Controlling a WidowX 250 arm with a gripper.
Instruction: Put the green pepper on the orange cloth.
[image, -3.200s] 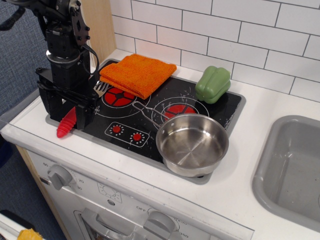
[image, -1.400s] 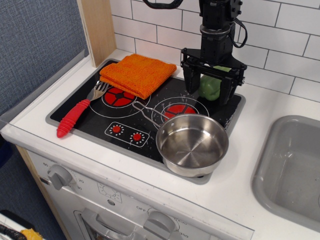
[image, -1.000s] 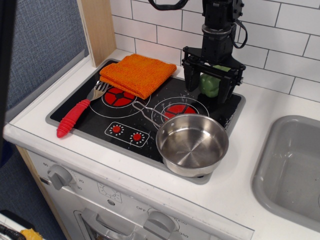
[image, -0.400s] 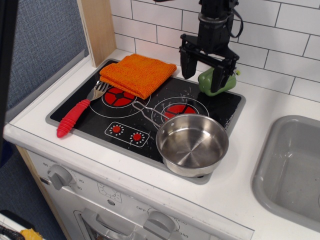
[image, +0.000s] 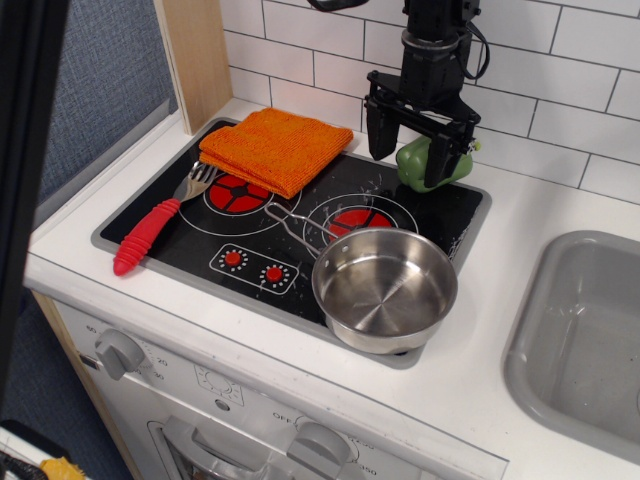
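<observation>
The green pepper (image: 412, 166) sits at the back right of the black stovetop (image: 200, 225), near the tiled wall. My gripper (image: 410, 145) is low down, just in front of it with its fingers wide apart. The left finger (image: 379, 130) stands clear of the pepper's left side, and the right finger (image: 440, 160) covers part of the pepper's front. The pepper shows between the fingers and past the right one; nothing is clamped. The orange cloth (image: 275, 148) lies folded at the back left of the stovetop, well to the gripper's left.
A steel pot (image: 385, 288) with a wire handle stands at the stovetop's front right. A red-handled fork (image: 150, 232) lies on the left side. A grey sink (image: 590, 340) is at the right, and a wooden post (image: 195, 55) rises behind the cloth.
The arm swung from the left edge of the stove to the pepper, its fingers ending about as low as before. The pepper has shifted only slightly.
</observation>
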